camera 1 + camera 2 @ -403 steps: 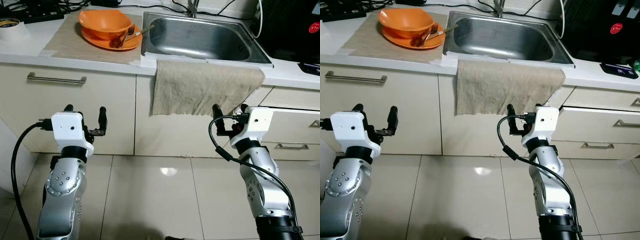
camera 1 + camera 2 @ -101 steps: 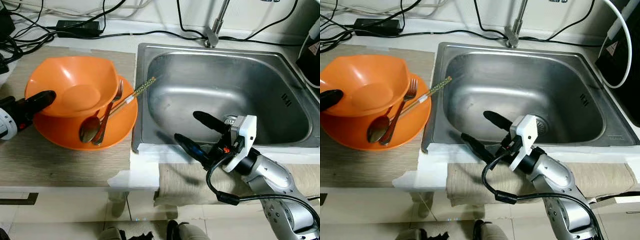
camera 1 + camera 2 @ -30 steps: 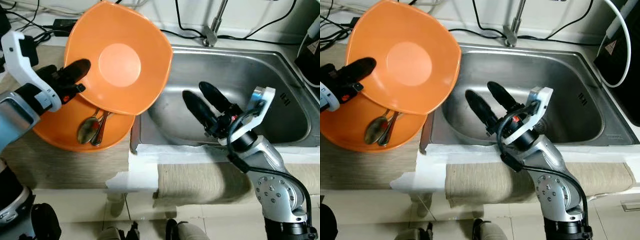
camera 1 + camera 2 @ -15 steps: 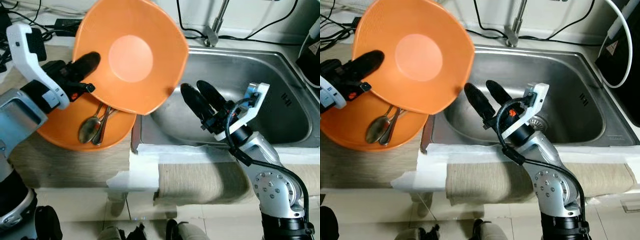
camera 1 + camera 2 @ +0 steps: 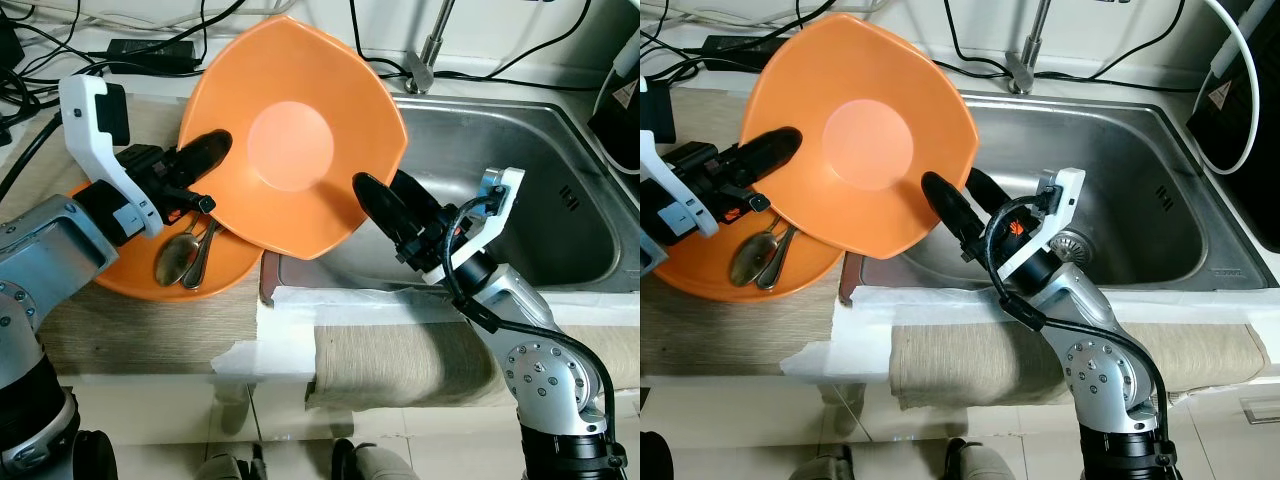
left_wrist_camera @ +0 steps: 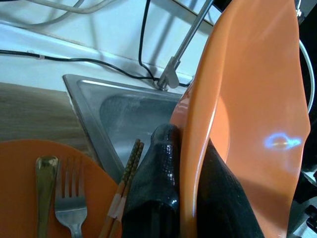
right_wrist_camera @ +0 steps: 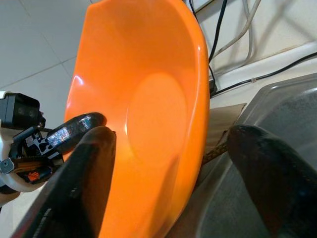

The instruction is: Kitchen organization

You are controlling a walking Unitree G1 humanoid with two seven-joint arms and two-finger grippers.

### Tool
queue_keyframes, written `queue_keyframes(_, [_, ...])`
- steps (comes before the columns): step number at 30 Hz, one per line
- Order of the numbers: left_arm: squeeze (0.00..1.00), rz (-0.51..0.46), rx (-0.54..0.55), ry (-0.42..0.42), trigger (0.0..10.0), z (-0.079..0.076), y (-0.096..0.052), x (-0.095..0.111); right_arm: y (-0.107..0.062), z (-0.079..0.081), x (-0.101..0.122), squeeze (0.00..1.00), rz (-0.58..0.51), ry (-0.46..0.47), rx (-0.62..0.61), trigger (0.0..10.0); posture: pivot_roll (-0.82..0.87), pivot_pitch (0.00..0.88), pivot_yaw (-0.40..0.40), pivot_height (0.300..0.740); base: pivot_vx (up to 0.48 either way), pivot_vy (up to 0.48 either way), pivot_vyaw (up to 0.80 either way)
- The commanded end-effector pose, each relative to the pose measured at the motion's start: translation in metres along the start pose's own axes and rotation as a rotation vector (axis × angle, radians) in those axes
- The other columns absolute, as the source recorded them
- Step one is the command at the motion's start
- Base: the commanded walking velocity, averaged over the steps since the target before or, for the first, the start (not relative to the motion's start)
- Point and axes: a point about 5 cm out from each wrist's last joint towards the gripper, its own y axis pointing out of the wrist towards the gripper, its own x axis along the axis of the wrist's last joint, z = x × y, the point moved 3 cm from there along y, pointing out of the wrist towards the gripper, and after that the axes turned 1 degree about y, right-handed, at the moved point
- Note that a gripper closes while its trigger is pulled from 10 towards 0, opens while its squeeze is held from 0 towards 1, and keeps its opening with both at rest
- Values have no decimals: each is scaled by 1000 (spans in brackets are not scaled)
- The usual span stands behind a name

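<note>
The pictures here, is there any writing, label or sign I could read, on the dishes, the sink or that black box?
No readable words anywhere.
Black appliance: a white sticker with a red warning triangle; its print is too small to read.
Sink: dark marks on its inner wall, too blurred to read.
Orange bowl, plate: no markings.

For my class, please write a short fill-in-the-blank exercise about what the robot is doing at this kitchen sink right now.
1. The left claw grips the rim of the tilted orange plastic ____.
2. The right claw, its fingers open, is poised at the bowl's edge over the stainless steel ____.
3. On the flat orange plate lie a metal spoon, a ____ and chopsticks.

Missing words: bowl; sink; fork
</note>
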Motion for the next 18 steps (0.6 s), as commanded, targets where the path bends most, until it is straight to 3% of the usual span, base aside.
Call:
queue_keyframes(1, [0, -36, -55, 28, 0, -10, 0, 7, -4, -4, 0, 0, 3, 2, -22, 0, -102, 127, -77, 740, 0, 0, 0])
queue_keyframes(18, [0, -57, -46, 41, 0, -7, 1, 11, -4, -5, 1, 0, -6, 5, -32, 0, -100, 136, -75, 740, 0, 0, 0])
